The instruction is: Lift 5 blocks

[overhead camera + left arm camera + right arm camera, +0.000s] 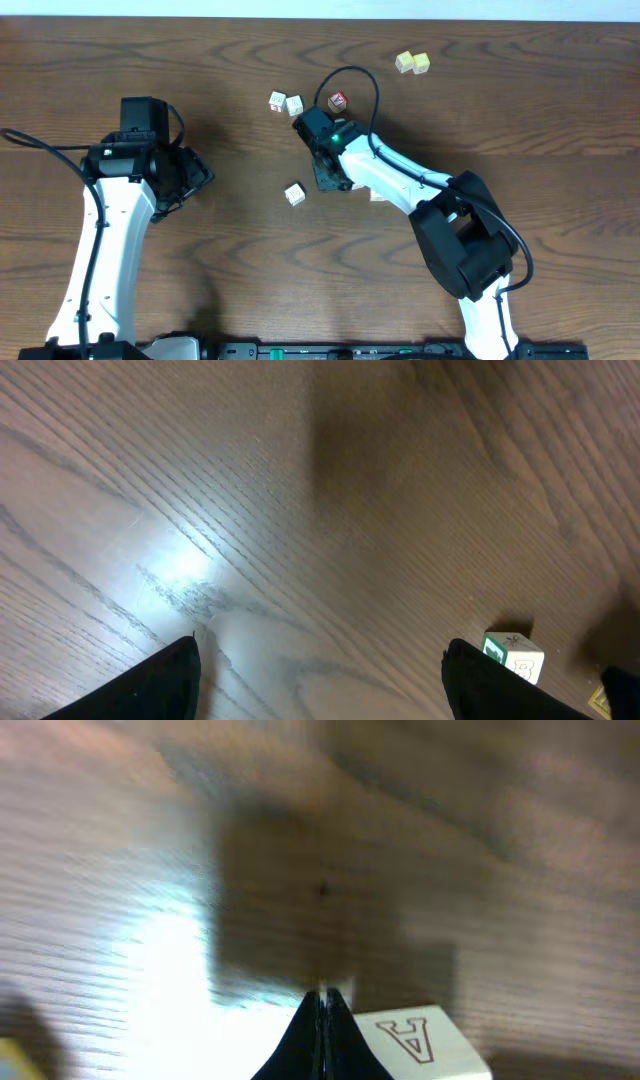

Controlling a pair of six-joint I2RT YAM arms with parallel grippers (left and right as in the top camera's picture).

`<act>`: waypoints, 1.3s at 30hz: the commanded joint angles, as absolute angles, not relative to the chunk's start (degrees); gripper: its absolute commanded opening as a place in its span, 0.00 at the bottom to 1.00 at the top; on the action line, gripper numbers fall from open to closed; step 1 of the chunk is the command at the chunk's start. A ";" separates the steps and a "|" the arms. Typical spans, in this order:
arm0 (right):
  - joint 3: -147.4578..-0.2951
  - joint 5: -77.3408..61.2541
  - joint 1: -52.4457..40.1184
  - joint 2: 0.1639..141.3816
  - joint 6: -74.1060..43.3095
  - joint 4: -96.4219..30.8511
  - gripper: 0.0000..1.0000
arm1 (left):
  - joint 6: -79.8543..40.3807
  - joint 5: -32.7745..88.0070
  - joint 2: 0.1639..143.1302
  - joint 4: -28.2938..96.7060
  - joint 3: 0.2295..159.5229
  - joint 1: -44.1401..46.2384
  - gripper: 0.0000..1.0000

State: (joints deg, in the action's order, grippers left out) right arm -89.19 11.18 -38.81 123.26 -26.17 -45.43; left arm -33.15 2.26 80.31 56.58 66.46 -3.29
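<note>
Two whitish blocks (277, 101) (294, 104) lie side by side at the back of the table, and a third block (294, 193) lies alone near the middle. That lone block (515, 657) shows a green picture in the left wrist view, just beyond the right finger (490, 685). My left gripper (196, 177) (320, 685) is open over bare wood, well left of it. My right gripper (328, 180) (323, 1005) is shut with nothing between its fingers. Beside its tips lies a block with a brown letter A (420, 1040). A pale bit of a block (378, 195) peeks from under the right arm.
A cube with a red-and-white top (338, 100) sits just behind the right wrist. Two pale yellow cubes (412, 62) lie at the back right. The dark wooden table (200, 280) spreads around both arms.
</note>
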 commanded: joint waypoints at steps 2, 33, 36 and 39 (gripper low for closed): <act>-94.74 12.67 -36.86 122.17 -22.96 -44.71 0.01 | -32.82 1.98 79.75 56.75 67.46 -3.53 0.77; -88.18 3.95 -32.03 122.21 -19.00 -46.76 0.01 | -32.82 1.96 79.75 56.75 67.46 -3.53 0.78; -88.18 4.69 -31.90 122.21 -19.03 -49.39 0.01 | -32.82 1.96 79.75 56.75 67.46 -3.53 0.78; -88.18 4.69 -31.92 122.21 -19.22 -50.87 0.01 | -32.82 1.96 79.75 56.75 67.46 -3.53 0.78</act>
State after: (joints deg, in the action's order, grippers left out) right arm -88.64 4.12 -31.83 123.09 -19.90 -50.19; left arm -33.15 2.28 80.31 56.60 66.46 -3.29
